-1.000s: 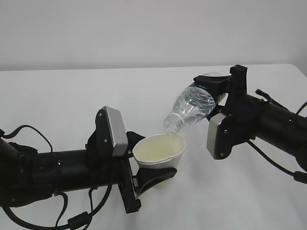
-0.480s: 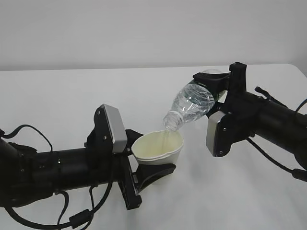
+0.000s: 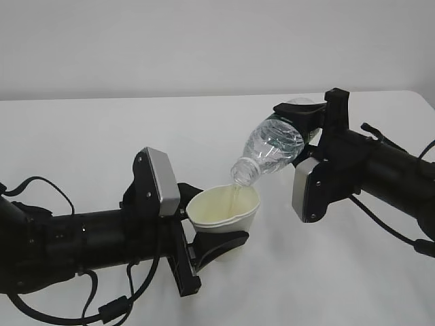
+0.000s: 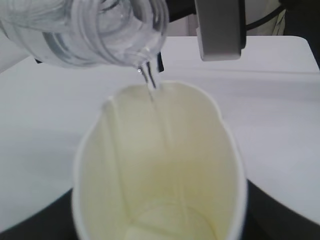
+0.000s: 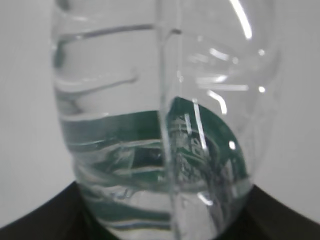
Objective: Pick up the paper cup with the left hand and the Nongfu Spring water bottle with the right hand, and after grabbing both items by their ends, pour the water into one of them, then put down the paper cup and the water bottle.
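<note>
Just above the white desk (image 3: 102, 142), the left claw (image 3: 207, 231) is clamped on the lower part of the paper cup (image 3: 224, 214), one black finger pressed across its near side and the other behind it. The cup leans a little, mouth up and open toward the bottle, its rim squeezed slightly out of round. Behind the cup, the left arm's silver-grey plate (image 3: 163, 182) stands just beside it, and the black arm runs away from the cup to the left, trailing cables.

Up and to the right of the cup, the right claw (image 3: 306, 122) grips the bottle (image 3: 272, 148) by its bottom end. The bottle slants down toward the cup, its capless neck right over the cup's far rim. A thin stream of water (image 4: 150, 82) falls from the neck into the cup. Water sits low in the tilted bottle against the green label (image 5: 150, 135). The right arm's plate (image 3: 306, 190) hangs just right of the cup.
</note>
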Available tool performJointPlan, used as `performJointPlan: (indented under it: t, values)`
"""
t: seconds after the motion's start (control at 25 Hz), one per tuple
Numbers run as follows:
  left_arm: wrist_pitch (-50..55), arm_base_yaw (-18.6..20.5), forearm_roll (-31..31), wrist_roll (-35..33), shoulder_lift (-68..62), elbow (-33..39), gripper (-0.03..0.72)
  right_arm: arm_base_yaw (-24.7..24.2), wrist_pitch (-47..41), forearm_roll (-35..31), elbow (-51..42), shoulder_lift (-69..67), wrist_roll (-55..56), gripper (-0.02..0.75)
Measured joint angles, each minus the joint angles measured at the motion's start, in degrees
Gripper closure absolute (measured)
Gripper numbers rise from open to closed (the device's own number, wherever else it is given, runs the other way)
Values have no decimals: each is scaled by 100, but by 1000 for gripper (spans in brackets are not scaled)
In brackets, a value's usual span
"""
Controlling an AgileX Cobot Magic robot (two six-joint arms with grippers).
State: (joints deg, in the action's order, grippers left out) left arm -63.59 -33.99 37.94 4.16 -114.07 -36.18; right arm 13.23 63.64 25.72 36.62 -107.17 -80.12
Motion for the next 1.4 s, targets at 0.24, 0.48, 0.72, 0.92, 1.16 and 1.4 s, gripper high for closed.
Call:
performJointPlan:
  t: [0.24, 0.48, 0.72, 0.92, 1.16, 1.4]
  values:
    - [0, 0, 0, 0, 0, 0, 267, 0, 0, 0, 0, 0, 0, 301]
    - [0, 0, 0, 0, 0, 0, 267, 0, 0, 0, 0, 0, -9, 301]
    - [0, 0, 0, 6, 0, 0, 267, 0, 0, 0, 0, 0, -9, 301]
    - [0, 0, 0, 6, 0, 0, 267, 0, 0, 0, 0, 0, -34, 301]
    - [5, 0, 0, 6, 0, 0, 268, 0, 0, 0, 0, 0, -55, 301]
    - [5, 0, 0, 6, 0, 0, 268, 0, 2, 0, 0, 0, -55, 301]
